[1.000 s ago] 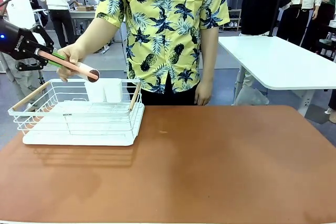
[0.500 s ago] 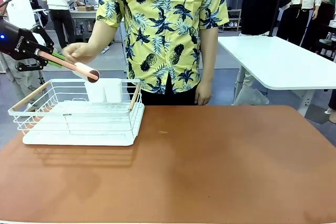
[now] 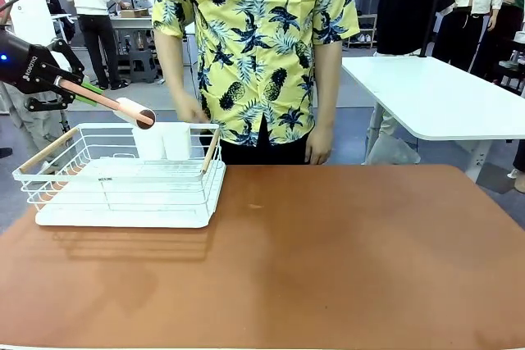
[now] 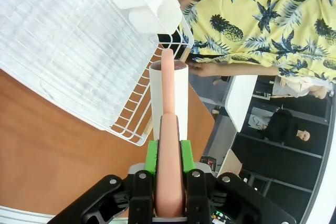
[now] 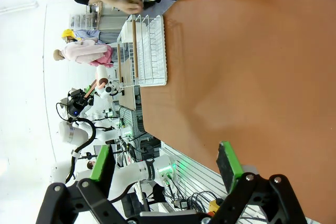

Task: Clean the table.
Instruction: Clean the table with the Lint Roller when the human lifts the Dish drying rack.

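A pink-handled roller (image 3: 105, 99) is being clamped in the left jaws above the rack (image 3: 123, 217) at the counter's (image 3: 344, 260) left edge. The right jaws are being held open, empty

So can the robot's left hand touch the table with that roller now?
Probably not straight down: the left hand holds the roller over the white rack, which covers that part of the table.

Small white lettering (image 3: 30, 72) on the left claw (image 3: 84, 92), illegible, dark tag (image 3: 105, 179) on dish rack (image 3: 168, 190) front, unreadable
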`<control>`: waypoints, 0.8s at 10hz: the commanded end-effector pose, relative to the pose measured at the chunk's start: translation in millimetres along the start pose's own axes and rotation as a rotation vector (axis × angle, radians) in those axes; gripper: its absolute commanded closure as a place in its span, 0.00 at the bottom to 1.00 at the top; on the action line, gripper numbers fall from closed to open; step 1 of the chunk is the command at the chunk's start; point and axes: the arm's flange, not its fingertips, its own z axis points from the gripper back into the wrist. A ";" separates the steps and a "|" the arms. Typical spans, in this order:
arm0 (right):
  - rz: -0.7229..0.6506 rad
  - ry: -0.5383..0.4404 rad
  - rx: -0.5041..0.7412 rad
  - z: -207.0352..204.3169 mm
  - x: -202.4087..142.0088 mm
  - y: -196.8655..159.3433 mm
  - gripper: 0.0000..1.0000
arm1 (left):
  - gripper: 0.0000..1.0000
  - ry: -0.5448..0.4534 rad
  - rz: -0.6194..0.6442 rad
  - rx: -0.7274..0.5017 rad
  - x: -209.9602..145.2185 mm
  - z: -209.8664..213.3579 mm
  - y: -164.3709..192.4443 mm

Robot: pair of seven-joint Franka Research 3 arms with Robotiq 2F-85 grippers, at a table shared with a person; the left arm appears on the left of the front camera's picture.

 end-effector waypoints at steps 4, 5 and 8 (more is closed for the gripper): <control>0.006 0.000 0.005 1.1 -0.5 1.9 0.00 | 0.99 0.000 0.003 -0.003 0.1 0.2 -0.6; 0.006 0.000 0.005 1.1 -0.5 1.9 0.00 | 0.99 0.000 0.003 -0.003 0.1 0.2 -0.6; 0.006 0.000 0.005 1.1 -0.5 1.9 0.00 | 0.99 0.000 0.003 -0.003 0.1 0.2 -0.6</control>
